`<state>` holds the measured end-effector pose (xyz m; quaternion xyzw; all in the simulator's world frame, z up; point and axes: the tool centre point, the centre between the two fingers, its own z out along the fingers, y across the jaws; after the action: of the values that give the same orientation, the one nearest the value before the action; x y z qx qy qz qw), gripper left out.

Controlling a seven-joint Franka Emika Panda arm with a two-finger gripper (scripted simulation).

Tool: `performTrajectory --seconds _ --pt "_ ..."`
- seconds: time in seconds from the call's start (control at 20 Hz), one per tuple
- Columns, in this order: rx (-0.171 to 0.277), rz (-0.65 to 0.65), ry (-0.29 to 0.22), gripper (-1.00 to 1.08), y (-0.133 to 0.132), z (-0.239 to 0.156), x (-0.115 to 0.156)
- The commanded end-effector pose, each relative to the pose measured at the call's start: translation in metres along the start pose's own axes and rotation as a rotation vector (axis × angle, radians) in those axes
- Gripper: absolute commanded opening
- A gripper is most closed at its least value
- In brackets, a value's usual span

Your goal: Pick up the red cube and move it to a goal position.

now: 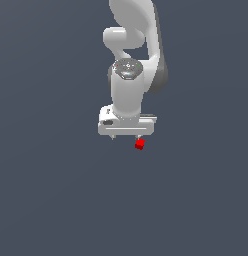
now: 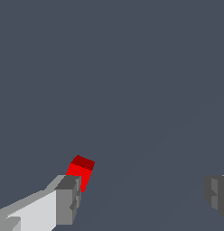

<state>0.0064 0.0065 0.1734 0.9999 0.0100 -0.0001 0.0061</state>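
The red cube (image 1: pixel 140 144) is tiny and tilted, and sits on the dark grey floor. My white gripper (image 1: pixel 126 137) hangs over it, pointing down, jaws wide apart and empty. The cube lies right at the tip of the finger on the exterior view's right, not midway between the fingers. In the wrist view the red cube (image 2: pixel 81 170) shows just past one grey fingertip (image 2: pixel 68 198), which hides its near corner. The other fingertip (image 2: pixel 217 194) is far from it. I cannot tell whether the near finger touches the cube.
The dark grey floor (image 1: pixel 56 200) stretches flat on all sides. The white arm (image 1: pixel 128 85) rises behind and above the gripper.
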Motion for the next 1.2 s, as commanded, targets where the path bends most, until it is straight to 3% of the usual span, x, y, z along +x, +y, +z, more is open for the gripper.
performTrajectory --seconds 0.0,0.55,1.15 --pt "0.0 0.0 0.0 1.0 0.0 0.0 0.0" --pt "0.002 0.066 0.0 1.0 -0.012 0.027 -0.014" --pt "0.007 0.261 -0.001 1.0 -0.053 0.107 -0.049"
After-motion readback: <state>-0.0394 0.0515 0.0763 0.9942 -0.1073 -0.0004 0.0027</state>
